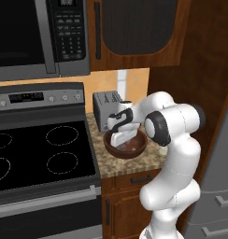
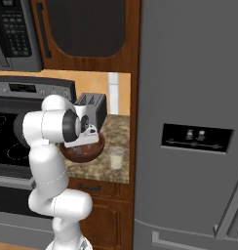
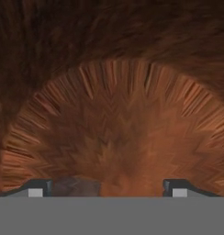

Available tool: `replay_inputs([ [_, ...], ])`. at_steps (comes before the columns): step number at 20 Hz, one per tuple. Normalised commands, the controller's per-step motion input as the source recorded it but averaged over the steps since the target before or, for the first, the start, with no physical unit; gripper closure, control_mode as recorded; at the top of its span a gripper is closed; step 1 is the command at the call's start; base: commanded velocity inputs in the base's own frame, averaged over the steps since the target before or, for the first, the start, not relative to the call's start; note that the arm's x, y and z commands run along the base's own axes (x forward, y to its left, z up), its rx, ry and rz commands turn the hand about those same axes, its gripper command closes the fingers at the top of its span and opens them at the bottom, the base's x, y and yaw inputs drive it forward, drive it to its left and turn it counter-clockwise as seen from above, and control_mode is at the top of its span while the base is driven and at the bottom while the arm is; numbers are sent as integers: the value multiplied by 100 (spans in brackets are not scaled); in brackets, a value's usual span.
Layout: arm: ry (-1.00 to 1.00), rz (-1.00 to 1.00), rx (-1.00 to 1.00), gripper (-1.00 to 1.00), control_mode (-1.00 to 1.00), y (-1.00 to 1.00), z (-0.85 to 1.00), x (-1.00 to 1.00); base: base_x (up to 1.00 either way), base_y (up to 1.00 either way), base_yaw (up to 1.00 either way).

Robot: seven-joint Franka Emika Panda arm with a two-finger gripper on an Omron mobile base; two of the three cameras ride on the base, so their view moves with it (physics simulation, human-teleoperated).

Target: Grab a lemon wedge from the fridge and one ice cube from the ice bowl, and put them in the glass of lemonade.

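Showing grainy reddish-brown wood inside, ice bowl (image 3: 118, 114).

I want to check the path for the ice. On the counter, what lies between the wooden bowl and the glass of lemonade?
Nothing: in the right base view, bare speckled counter separates the wooden bowl from the glass of lemonade, which stands apart from it, toward the fridge.

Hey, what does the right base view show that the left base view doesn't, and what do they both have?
Right base view alone: the fridge door with its black dispenser panel.
Left base view alone: the stovetop's four burner rings.
Both: the toaster, the microwave, the glass of lemonade, and the gripper reaching down into the bowl.
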Motion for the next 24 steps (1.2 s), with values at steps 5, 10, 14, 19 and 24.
replay_inputs([
  [5, -3, 0, 1, -100, -100, -6, -1, -8, 0, 0, 0],
  [10, -5, 0, 1, -100, -100, -8, 0, -3, 0, 0, 0],
  [14, -3, 0, 0, -100, -100, -6, 0, -1, 0, 0, 0],
  [19, -2, 0, 0, -100, -100, -1, 0, 0, 0, 0, 0],
  [24, -3, 0, 0, -100, -100, 0, 0, -16, 0, 0, 0],
])
